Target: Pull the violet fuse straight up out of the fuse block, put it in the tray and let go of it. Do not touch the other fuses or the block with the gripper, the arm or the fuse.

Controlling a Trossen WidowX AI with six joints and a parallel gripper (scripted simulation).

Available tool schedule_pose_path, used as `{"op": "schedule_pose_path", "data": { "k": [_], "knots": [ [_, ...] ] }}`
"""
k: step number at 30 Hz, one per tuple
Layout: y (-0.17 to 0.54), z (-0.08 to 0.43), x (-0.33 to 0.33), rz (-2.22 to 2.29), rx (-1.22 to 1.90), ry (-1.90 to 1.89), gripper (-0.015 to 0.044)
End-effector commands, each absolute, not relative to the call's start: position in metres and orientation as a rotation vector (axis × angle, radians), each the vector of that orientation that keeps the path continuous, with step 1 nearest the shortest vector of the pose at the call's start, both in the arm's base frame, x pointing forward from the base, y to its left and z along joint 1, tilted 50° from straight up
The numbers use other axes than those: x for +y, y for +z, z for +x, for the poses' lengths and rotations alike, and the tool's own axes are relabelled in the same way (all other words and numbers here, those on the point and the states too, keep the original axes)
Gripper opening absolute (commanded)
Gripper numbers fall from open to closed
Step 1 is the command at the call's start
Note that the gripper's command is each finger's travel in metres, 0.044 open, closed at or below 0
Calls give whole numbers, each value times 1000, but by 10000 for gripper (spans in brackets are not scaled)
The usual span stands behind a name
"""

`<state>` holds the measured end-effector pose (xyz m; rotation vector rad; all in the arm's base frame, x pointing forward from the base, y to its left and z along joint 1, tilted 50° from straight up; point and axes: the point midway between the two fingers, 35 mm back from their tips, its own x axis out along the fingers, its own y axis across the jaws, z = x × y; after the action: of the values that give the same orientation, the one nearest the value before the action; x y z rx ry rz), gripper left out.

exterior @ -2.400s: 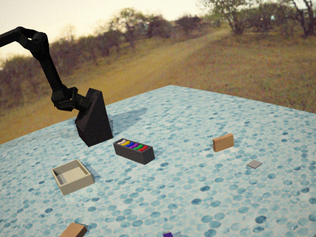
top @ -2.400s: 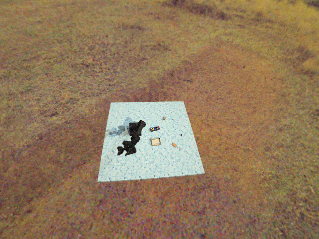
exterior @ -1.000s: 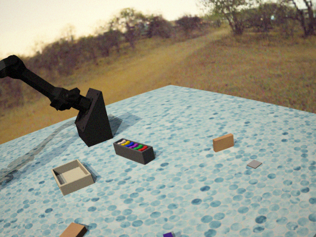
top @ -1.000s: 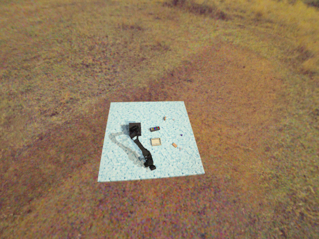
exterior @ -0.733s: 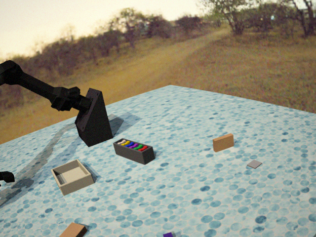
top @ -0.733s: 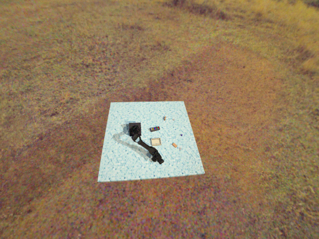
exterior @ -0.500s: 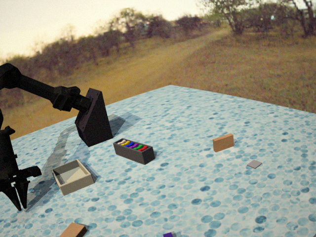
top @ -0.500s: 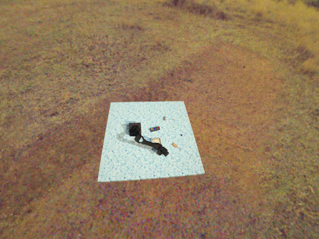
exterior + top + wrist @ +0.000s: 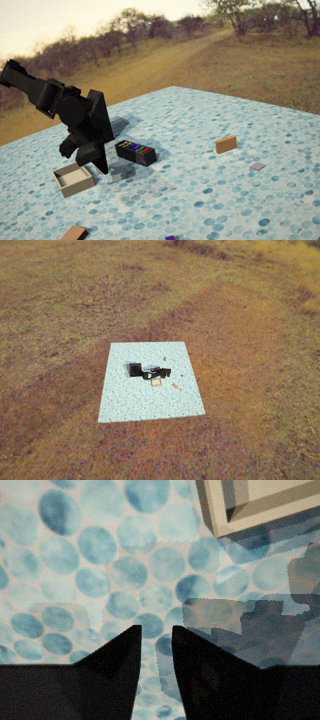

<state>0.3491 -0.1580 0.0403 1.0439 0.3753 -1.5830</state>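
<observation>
Claw [image 9: 156, 630] fingertips nearly closed, empty; tray [image 9: 260, 505] cut off at frame corner.

Arm [image 9: 38, 89]: matte black, boxy links, round joint housing; gripper [image 9: 156, 630] fingers black, tapering to points.

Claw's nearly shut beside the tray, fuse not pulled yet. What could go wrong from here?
1. The claw is narrowed on nothing; unless reopened, it may strike the violet fuse rather than straddle it.
2. Fuses sit packed in the fuse block; neighbours could get brushed.
3. The arm hangs low by the tray and could nudge it.
</observation>
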Motion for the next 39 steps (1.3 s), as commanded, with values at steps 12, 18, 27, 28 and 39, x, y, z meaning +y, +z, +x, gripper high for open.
{"op": "schedule_pose_path", "data": {
  "k": [12, 18, 27, 28, 39],
  "knots": [
    [-43, 286, -34, 447, 696, -1556, 74],
    [-45, 286, -36, 447, 696, -1556, 74],
    [-50, 285, -43, 447, 696, -1556, 74],
    [-51, 285, -43, 447, 696, -1556, 74],
    [-58, 283, -52, 446, 695, -1556, 74]
  ]
}}
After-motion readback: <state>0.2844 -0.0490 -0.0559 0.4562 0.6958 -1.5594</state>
